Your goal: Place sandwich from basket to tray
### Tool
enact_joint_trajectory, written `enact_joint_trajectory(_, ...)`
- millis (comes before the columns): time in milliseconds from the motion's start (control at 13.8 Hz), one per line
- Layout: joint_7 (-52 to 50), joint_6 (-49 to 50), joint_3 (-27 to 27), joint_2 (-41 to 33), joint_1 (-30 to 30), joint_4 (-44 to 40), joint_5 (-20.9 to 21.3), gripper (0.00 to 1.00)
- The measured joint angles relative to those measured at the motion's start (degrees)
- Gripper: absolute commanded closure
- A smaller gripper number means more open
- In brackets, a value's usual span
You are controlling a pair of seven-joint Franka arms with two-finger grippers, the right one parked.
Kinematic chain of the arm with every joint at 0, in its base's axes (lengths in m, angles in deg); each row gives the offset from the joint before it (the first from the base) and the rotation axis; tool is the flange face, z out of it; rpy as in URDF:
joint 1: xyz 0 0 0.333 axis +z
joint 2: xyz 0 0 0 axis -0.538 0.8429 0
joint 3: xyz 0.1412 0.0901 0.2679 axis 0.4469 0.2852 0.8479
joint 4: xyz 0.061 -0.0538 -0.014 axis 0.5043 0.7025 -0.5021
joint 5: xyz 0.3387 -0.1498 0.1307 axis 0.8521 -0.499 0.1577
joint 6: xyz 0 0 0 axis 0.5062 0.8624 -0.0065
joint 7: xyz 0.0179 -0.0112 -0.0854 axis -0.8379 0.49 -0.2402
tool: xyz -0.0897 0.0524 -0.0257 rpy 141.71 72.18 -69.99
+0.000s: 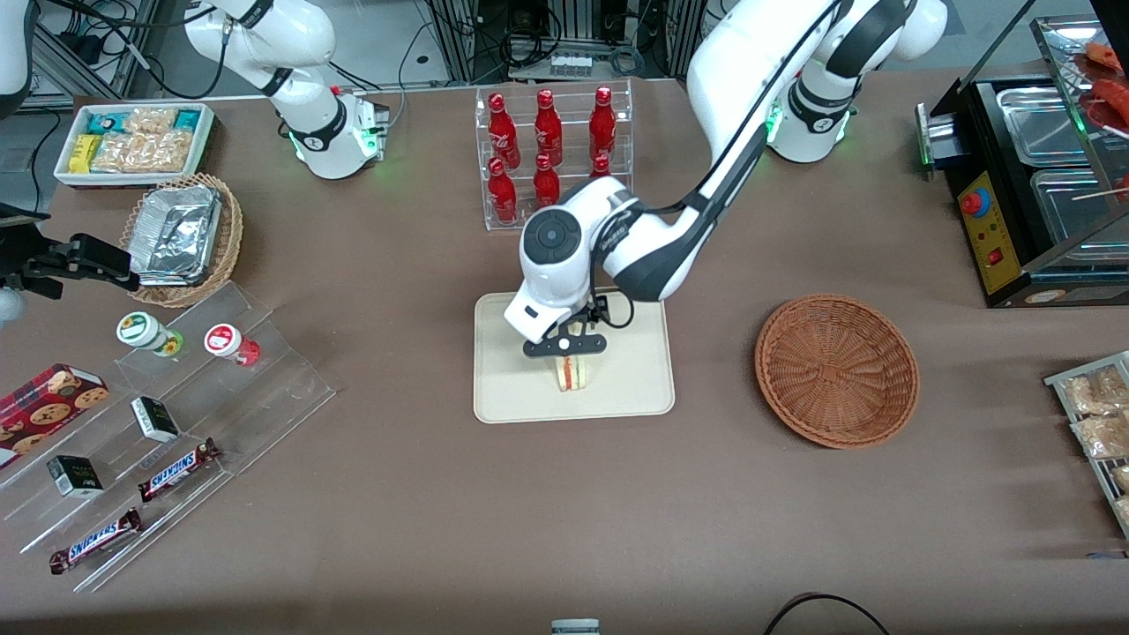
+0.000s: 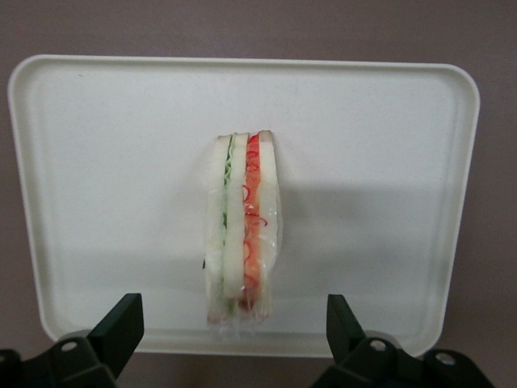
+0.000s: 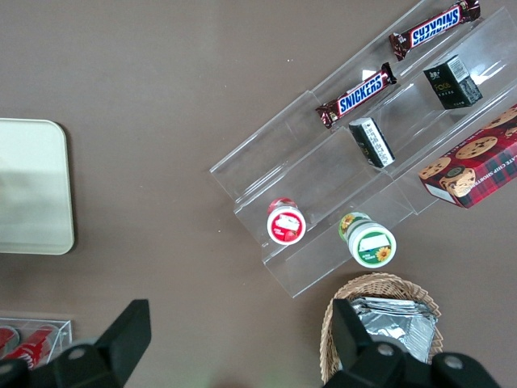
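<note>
While the gripper (image 1: 564, 346) hangs over the middle of the tray (image 1: 503, 388) with its 2 fingers (image 2: 121, 323) spread wide and holding nothing, the sandwich (image 2: 242, 230) stands on edge on the tray between them, untouched. Toward the working arm's end of the desk, the basket (image 1: 836, 369) lies well apart.

You see the sandwich (image 2: 242, 230) on the tray (image 2: 105, 162), its pale bread soft and matt under a glossy clear film. The tray looks like smooth matt cream plastic. Above it, the gripper (image 1: 564, 346) has matt black fingers (image 2: 121, 323), spread wide. Beside the tray, the basket (image 1: 836, 370) is rough reddish-brown woven wicker.
</note>
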Motion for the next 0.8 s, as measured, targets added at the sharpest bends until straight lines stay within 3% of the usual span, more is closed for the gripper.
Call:
enact_joint_trajectory(581,3.7,6.2,0.6,-7.5,2.6,-0.5,0.0,0.00)
enact_joint_trajectory(799,5.0,9.1,0.7,-9.4,5.0,-0.6,-2.3,0.00)
